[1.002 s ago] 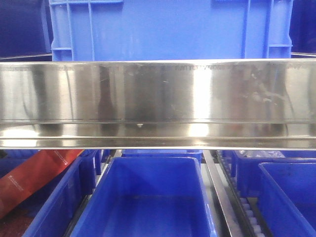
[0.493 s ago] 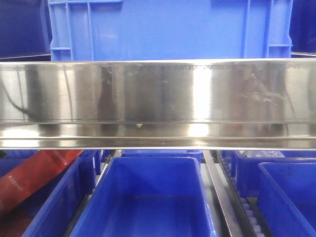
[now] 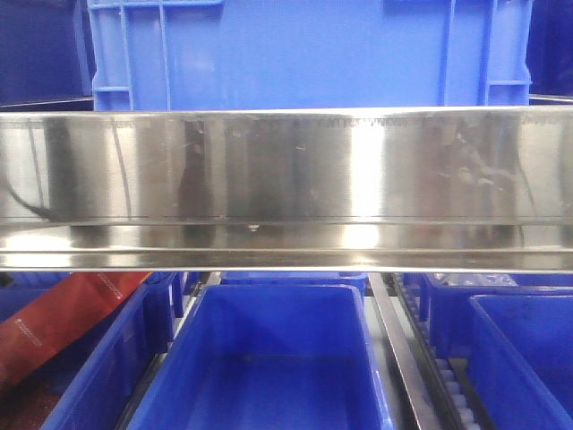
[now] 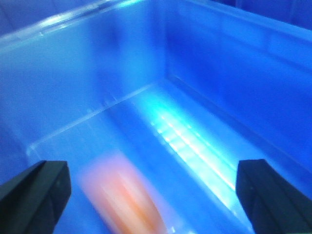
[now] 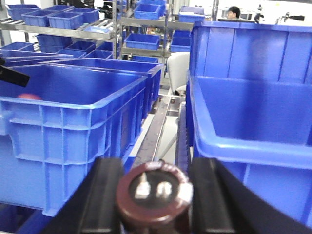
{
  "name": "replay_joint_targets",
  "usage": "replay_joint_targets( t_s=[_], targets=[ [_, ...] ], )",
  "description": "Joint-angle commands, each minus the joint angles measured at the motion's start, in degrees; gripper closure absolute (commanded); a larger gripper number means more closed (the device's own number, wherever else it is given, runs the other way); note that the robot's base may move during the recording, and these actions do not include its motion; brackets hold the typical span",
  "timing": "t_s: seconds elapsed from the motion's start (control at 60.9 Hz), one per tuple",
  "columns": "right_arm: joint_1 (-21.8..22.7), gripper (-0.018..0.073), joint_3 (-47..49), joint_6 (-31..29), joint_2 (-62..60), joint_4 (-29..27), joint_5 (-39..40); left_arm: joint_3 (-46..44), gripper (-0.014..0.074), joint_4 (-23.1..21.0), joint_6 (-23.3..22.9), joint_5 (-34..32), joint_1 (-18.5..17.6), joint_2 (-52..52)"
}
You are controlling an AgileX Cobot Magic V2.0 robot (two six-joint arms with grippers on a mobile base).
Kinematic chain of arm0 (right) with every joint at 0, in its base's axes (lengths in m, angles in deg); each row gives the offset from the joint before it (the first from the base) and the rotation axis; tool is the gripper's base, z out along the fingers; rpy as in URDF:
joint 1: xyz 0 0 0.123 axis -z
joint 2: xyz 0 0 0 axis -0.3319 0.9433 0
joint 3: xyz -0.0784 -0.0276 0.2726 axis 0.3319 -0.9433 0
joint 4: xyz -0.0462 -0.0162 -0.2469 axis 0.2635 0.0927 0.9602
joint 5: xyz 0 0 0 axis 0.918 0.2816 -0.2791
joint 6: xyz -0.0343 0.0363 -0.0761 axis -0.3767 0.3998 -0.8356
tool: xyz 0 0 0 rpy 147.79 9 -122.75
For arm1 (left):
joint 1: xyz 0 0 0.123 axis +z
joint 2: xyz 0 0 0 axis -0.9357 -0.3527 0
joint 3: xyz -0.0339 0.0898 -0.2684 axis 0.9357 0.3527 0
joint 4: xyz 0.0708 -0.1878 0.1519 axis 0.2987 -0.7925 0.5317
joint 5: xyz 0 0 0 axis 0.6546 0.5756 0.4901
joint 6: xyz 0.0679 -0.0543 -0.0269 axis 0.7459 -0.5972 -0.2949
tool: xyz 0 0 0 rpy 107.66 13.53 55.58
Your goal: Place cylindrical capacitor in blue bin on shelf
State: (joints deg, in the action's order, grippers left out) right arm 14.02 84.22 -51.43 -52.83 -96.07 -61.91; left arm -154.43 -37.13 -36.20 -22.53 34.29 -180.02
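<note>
Right gripper [image 5: 155, 196]: pinching the cylindrical capacitor [image 5: 154, 187], whose terminal end faces the camera.
Left gripper [image 4: 151, 195]: spread wide inside a blue bin [image 4: 219, 73], with a blurred orange-red object [image 4: 124, 195] below, between its fingers.
Just ahead of the right gripper: steel shelf [image 5: 155, 126] rail, flanked by two large blue crates [image 5: 73, 126].
Room beyond: more steel racks [image 5: 73, 30] carrying small blue bins.
</note>
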Motion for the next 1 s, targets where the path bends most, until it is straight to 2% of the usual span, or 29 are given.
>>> replay_joint_targets(
  t_s=[0.0,0.082,0.131,0.246,0.279,0.328,0.427,0.526,0.706,0.87,0.985],
  targets=[
    [0.0,0.0601,0.1,-0.1,-0.2,0.1,1.7,-0.5,0.0007,-0.7,0.1,1.5,-0.3,1.7],
    [0.0,0.0601,0.1,-0.1,-0.2,0.1,1.7,-0.5,0.0040,-0.7,0.1,3.5,-0.3,3.5],
    [0.0,0.0601,0.1,-0.1,-0.2,0.1,1.6,-0.5,0.0088,-0.7,0.1,4.9,-0.2,5.4],
    [0.0,0.0601,0.1,-0.1,-0.2,0.0,0.8,-0.5,0.0285,-0.5,0.1,9.2,0.1,9.4],
    [0.0,0.0601,0.1,-0.1,-0.2,0.0,0.7,-0.5,0.0384,0.3,0.1,11.5,0.1,11.4],
    [0.0,0.0601,0.1,-0.1,-0.1,0.0,0.5,-0.4,0.0476,0.8,0.1,13.6,0.1,13.4],
    [0.0,0.0601,0.8,-0.1,0.8,0.0,0.4,1.6,0.0616,0.9,0.1,15.1,0.1,17.9],
    [0.0,0.0601,2.3,-0.1,3.6,0.0,0.1,6.2,0.0708,1.3,-0.3,15.1,0.1,22.9],
    [-0.6,0.0601,4.7,-0.1,9.7,0.0,1.7,16.0,0.0707,5.9,-6.4,13.7,0.1,32.5],
    [-4.2,0.0601,7.9,-0.1,16.5,0.0,4.3,26.7,0.0707,10.5,-13.0,11.7,0.1,42.9],
    [-7.2,0.0601,12.5,-0.1,23.6,0.0,4.3,34.4,0.0707,12.2,-15.9,9.9,0.1,50.3]
  ],
)
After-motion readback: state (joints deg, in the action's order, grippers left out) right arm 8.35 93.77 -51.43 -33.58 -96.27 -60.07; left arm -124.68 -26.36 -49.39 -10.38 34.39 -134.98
